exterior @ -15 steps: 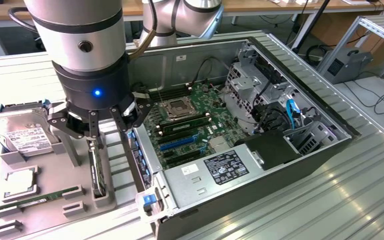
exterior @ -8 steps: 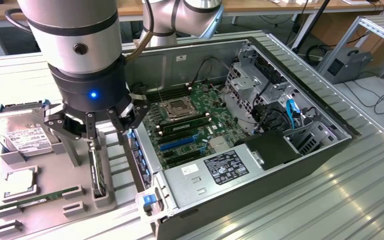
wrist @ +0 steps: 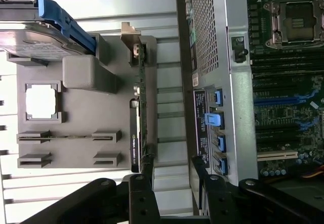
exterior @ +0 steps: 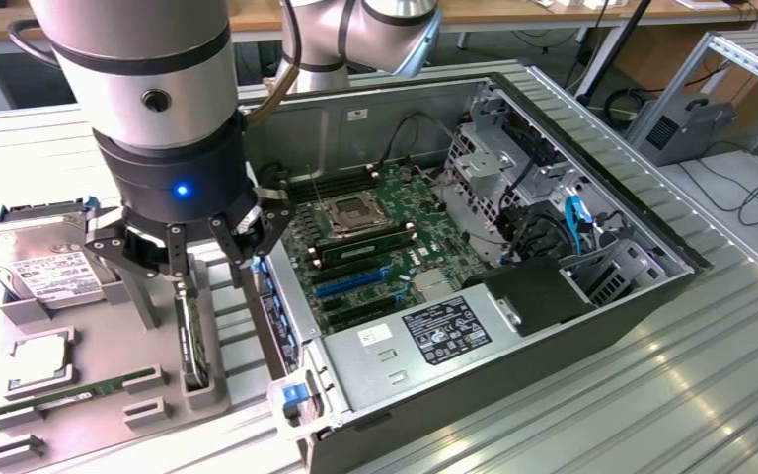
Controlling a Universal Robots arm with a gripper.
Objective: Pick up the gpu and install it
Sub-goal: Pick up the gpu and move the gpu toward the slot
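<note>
The task was at its start: the gpu (exterior: 192,336) stood on edge in a slot of the grey holder (exterior: 103,346) at the lower left of the exterior view, not yet lifted. The gripper (exterior: 189,262) hung near it with its fingers spread apart and nothing clamped between them. Only one fingertip was at the card, the other off to the side toward the case, though whether the near one touched the card could not be told. In the wrist view the gpu (wrist: 135,133) ran edge-on along the holder (wrist: 76,107), with the gripper (wrist: 172,158) open close by it. The computer case (exterior: 352,114) lay open on the bench (exterior: 590,415) just beside the holder, toward the middle of the frame. Its motherboard (exterior: 379,237) was exposed and the blue expansion slots (exterior: 352,281) were bare, so no card was seated. The grasp, the lift, the carry to the case and the seating all remained to be done, as far as could be judged.
</note>
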